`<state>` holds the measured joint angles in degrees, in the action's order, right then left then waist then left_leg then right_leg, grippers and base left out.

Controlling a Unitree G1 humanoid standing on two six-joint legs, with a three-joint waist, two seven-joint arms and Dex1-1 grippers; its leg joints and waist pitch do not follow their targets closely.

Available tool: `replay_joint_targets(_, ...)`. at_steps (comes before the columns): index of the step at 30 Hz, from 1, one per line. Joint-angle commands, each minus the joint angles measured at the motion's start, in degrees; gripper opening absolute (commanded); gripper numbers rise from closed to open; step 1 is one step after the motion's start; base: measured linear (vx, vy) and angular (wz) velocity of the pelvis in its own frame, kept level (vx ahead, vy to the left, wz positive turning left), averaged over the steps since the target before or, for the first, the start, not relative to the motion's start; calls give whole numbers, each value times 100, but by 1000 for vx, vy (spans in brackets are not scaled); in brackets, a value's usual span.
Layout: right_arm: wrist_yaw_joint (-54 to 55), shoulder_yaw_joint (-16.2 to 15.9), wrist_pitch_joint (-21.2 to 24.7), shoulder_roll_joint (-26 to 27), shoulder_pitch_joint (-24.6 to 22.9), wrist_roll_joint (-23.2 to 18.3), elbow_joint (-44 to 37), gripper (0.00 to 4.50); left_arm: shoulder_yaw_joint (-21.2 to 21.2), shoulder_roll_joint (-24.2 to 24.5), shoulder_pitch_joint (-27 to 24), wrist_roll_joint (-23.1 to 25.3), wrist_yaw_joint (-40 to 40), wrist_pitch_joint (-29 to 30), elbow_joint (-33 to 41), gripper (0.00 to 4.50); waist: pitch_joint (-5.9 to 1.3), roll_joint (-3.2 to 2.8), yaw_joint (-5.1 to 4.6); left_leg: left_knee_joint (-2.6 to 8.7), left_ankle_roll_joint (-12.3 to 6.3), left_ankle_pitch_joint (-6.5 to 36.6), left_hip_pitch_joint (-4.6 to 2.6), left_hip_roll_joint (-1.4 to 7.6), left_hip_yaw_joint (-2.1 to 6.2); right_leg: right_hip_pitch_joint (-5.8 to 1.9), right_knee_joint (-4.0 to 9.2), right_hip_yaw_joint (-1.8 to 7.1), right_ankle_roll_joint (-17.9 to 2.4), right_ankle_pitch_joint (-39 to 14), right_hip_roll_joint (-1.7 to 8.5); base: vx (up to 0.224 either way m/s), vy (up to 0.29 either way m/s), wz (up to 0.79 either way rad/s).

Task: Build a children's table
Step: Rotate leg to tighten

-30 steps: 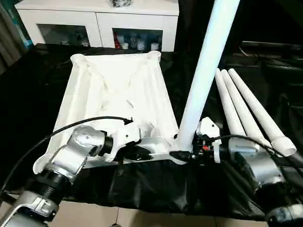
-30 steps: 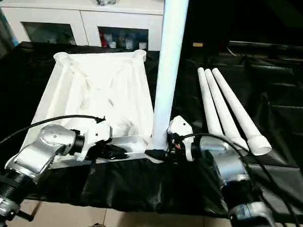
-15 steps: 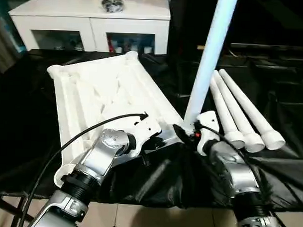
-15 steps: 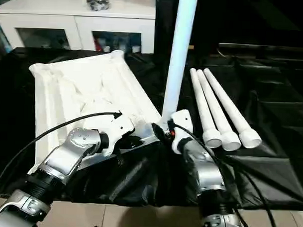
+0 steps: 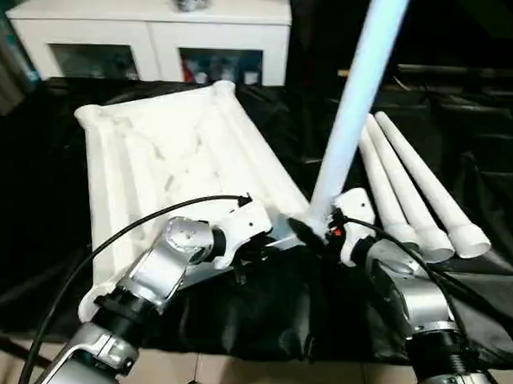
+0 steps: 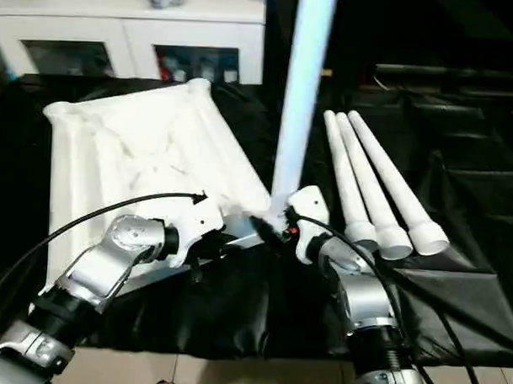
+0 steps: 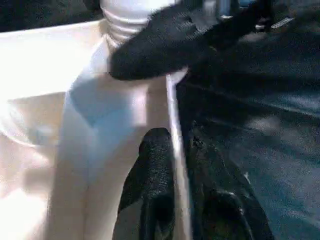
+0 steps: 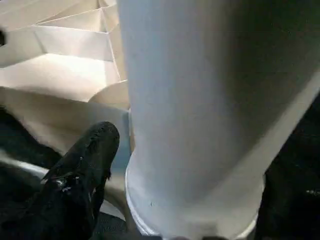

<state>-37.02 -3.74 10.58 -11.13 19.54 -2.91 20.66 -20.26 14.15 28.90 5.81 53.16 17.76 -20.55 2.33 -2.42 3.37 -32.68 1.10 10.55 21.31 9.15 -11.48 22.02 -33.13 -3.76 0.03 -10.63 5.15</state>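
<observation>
The upright leg [image 5: 352, 111] runs off the top edge; its foot hides behind the right gripper [image 5: 310, 232]. The small objects behind the cabinet [image 5: 153, 24] glass are too blurred to identify

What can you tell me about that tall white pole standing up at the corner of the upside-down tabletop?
The tall white round plastic leg looks smooth and plain and runs out of the picture at the top. It stands nearly upright, leaning slightly, with its ridged lower end at the near right corner of the white square ribbed tabletop, which lies underside-up on black cloth. The right gripper sits at its base, one black finger beside it. Three matching white legs lie flat to its right.
</observation>
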Motion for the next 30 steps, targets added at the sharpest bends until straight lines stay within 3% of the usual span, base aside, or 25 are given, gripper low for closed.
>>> replay_joint_targets(1, -96, -95, 53, -3, -42, -75, 47, 391, -32, 78, -19, 118, -136, 175, -328, 100, -316, 37, 18, 379, -319, 1049, -59, 418, 207, -211, 303, 269, -1436, -572, 411, 0, 0, 0)
replay_joint_targets(5, -137, -95, 78, 3, -22, -121, 26, 391, 9, 71, -14, 22, -79, 199, -315, 100, -298, 44, 14, 397, -269, 1274, -76, 429, 209, -208, 338, 274, -1430, -955, 420, 0, 0, 0)
replay_joint_targets(7, -221, -161, 46, 0, -41, -105, 11, 391, 69, 71, -53, -121, 38, 182, -188, 64, -295, 40, 15, 401, -213, 1357, -83, 428, 210, -200, 351, 277, -1397, -1098, 417, 0, 0, 0)
replay_joint_targets(15, -234, -197, -2, -40, -50, -120, 37, 391, 123, 208, -163, -270, 161, 299, -42, 20, -311, 15, -7, 389, -224, 1240, -82, 426, 205, -212, 312, 272, -1458, -783, 403, 0, 0, 0)
replay_joint_targets(22, -258, -218, -35, -86, -86, -121, 66, 391, 184, 274, -345, -434, 214, 461, 169, 8, -295, 40, 6, 404, -170, 1362, -87, 429, 210, -205, 336, 277, -1395, -1110, 408, 0, 0, 0)
replay_joint_targets(24, -263, -227, -40, -90, -82, -117, 77, 391, 196, 281, -381, -478, 232, 448, 212, 8, -303, 40, 7, 397, -184, 1291, -85, 429, 210, -211, 325, 278, -1398, -1015, 410, 0, 0, 0)
replay_joint_targets(26, -344, -261, -87, -117, -59, -120, 104, 391, 176, 348, -602, -640, 478, 12, 449, 8, -315, 70, 0, 379, -281, 1103, -48, 425, 214, -240, 295, 274, -1427, -799, 422, 0, 0, 0)
replay_joint_targets(30, -736, -330, -80, -279, 1, -205, 57, 391, 62, 526, -789, -774, 874, -76, 714, 8, -324, 54, 11, 354, -411, 978, -72, 419, 195, -224, 266, 267, -1494, -581, 396, 0, 0, 0)
